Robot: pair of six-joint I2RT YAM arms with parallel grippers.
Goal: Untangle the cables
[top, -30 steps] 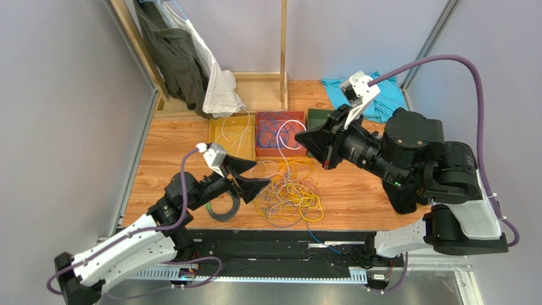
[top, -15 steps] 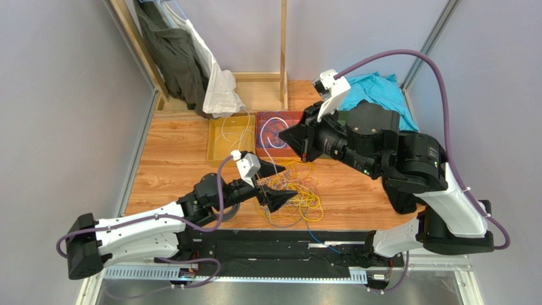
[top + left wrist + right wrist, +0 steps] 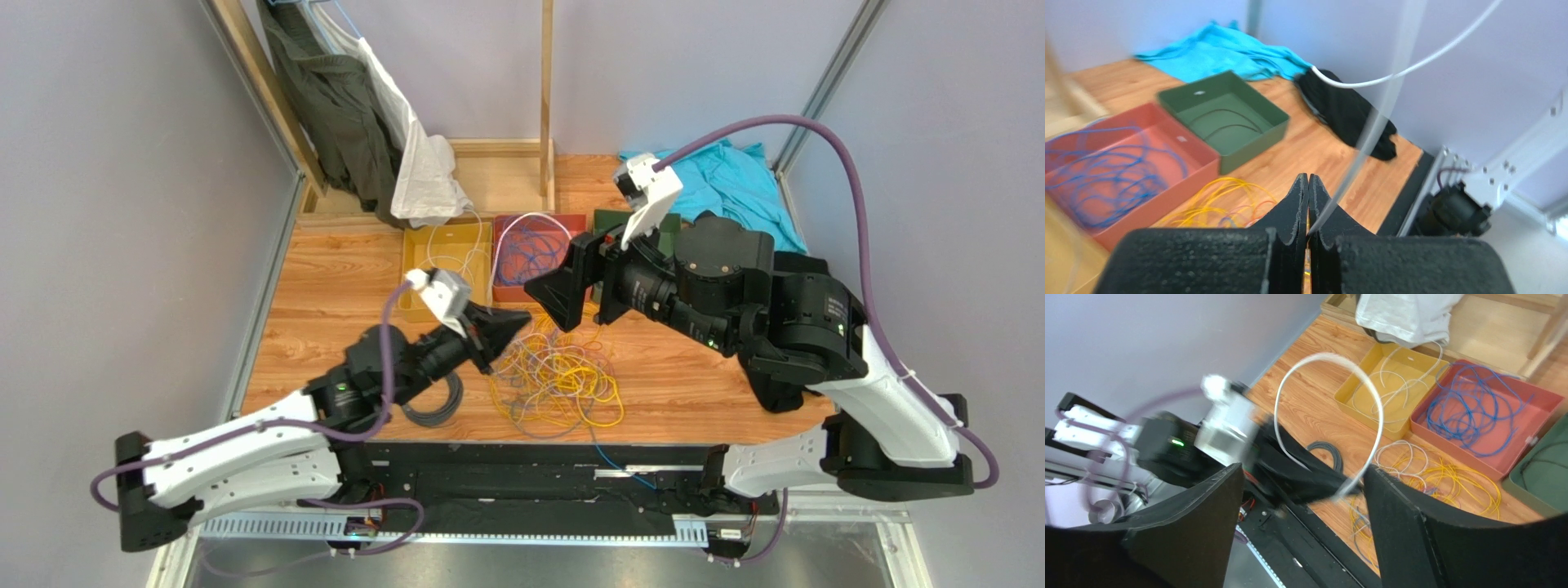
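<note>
A tangle of yellow, white and purple cables (image 3: 558, 380) lies on the wooden table in front of the trays. My left gripper (image 3: 513, 326) hangs high above its left side, shut on a white cable (image 3: 530, 219) that arcs up over the red tray. In the left wrist view the white cable (image 3: 1364, 141) comes out from between the closed fingertips of the left gripper (image 3: 1308, 180). My right gripper (image 3: 558, 294) stands open just right of it. In the right wrist view the right gripper (image 3: 1303, 471) holds nothing, and the white cable (image 3: 1327, 357) loops between its fingers.
A yellow tray (image 3: 429, 279) with white cables, a red tray (image 3: 558, 230) with blue cables and a green tray (image 3: 1223, 116) stand in a row behind the tangle. A grey coil (image 3: 429, 404) lies front left. A teal cloth (image 3: 736, 178) and a black cloth (image 3: 1352, 116) lie at the right.
My left gripper has shut on the white cable and risen back to the left. My right gripper has opened, let go of the cable and come down toward the left gripper.
</note>
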